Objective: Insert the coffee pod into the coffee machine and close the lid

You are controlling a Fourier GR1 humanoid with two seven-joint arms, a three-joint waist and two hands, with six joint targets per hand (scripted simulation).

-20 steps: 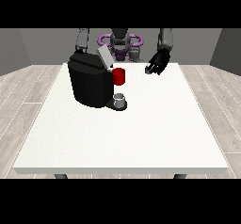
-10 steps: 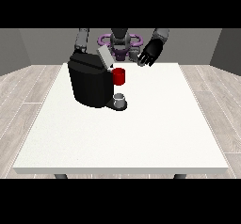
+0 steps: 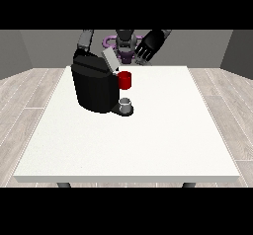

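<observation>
A black coffee machine (image 3: 95, 87) is seen on the left part of the white table (image 3: 163, 130), with its grey lid (image 3: 109, 59) tilted up. A red thing at the machine (image 3: 125, 80) is seen on its front side. Below it, a grey thing (image 3: 126, 104) is seen on the machine's base; whether it is the pod cannot be told. The hand at the view's right (image 3: 149, 45) is held raised over the table's far edge, its fingers spread and relaxed, with nothing grasped. The other hand is hidden behind the machine.
</observation>
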